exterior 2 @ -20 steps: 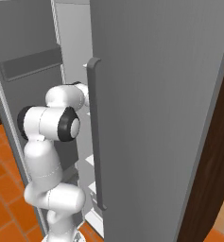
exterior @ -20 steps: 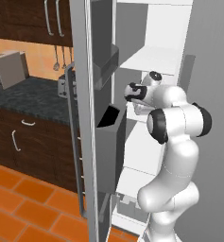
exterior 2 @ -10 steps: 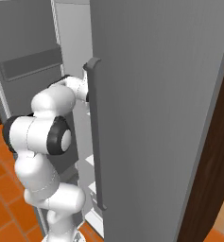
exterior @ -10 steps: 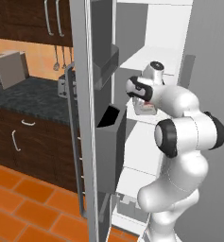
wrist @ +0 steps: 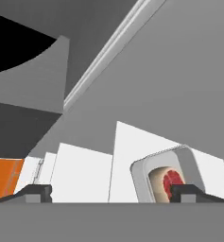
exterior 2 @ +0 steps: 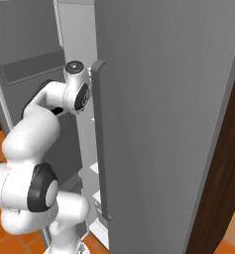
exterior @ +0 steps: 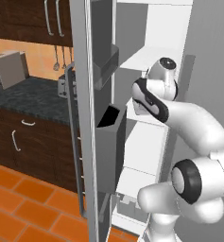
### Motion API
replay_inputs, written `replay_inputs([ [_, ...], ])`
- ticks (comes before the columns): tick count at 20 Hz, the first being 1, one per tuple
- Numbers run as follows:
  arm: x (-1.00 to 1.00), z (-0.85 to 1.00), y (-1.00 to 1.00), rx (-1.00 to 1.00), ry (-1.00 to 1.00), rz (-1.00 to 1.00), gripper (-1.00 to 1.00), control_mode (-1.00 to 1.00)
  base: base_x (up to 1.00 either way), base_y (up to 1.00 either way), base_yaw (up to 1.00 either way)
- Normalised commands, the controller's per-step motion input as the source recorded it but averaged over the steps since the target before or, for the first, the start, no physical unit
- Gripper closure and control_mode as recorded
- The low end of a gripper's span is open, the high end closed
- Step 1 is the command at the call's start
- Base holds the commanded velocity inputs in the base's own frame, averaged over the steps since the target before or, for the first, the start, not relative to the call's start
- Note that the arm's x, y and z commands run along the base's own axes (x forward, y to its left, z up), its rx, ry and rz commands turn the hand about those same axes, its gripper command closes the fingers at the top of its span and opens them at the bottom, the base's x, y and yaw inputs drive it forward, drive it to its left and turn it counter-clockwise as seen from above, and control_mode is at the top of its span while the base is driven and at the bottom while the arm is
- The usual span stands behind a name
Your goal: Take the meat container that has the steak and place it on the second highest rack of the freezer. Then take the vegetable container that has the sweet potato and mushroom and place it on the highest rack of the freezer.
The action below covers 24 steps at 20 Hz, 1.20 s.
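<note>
Steak (wrist: 172, 182) sits in its tray (wrist: 146, 175) on a white freezer (exterior: 146, 56) shelf (wrist: 127, 156), just ahead of the gripper (wrist: 116, 193) and off toward its right fingertip (wrist: 191, 191), which overlaps the tray's near edge in the hand view. Jaws stand wide apart, gripping nothing. From behind, the arm reaches in past the open door (exterior: 104, 142), hand hidden inside the freezer.

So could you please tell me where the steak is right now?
In the hand view, the steak lies in its pale tray on a white freezer shelf, lower right, just beyond the open gripper's right fingertip.
</note>
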Motion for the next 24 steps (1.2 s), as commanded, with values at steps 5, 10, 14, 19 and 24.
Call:
replay_inputs([
  [5,-1.00,0.21,0.16,-0.10,-0.23,0.00,-1.00,-1.00,0.00,0.00,0.00],
  [10,-1.00,0.32,0.03,-0.07,-0.21,0.04,-1.00,-1.00,0.00,0.00,0.00],
  [14,-1.00,0.27,0.00,-0.08,-0.18,0.07,-1.00,-1.00,0.00,0.00,0.00],
  [19,-1.00,-0.04,-0.02,-0.11,-0.08,0.00,-1.00,-1.00,0.00,0.00,0.00],
  [24,-1.00,-0.62,-0.58,-0.04,0.05,0.03,-1.00,-1.00,0.00,0.00,0.00],
])
